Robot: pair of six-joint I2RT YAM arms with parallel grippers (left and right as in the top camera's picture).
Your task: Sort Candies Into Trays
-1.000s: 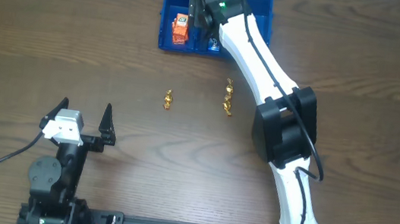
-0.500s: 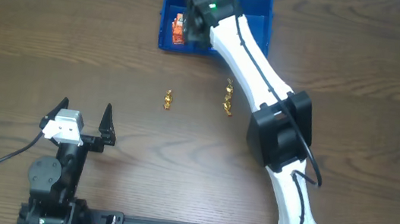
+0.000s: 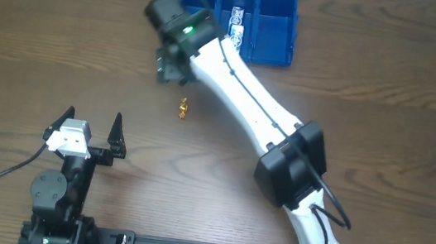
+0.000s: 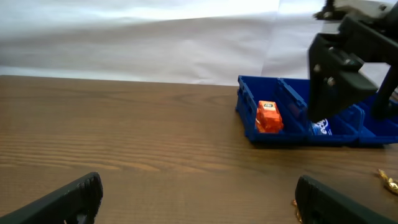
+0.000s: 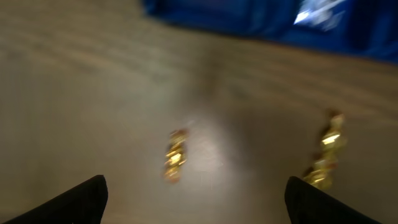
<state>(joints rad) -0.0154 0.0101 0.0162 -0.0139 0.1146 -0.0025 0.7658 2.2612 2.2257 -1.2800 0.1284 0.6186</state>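
Sitting at the table's near edge, the left gripper (image 3: 91, 126) is spread wide and empty. Farther in, toward the table's middle, a gold candy (image 3: 184, 109) lies with its long axis running near-to-far. The right gripper (image 3: 171, 68) hangs just past it, fingers apart and empty. The candy seems to lie ahead between them, though that wrist view is blurred, so this arm looks the nearer. Beyond, at the far edge, stands the blue tray (image 3: 275, 33).
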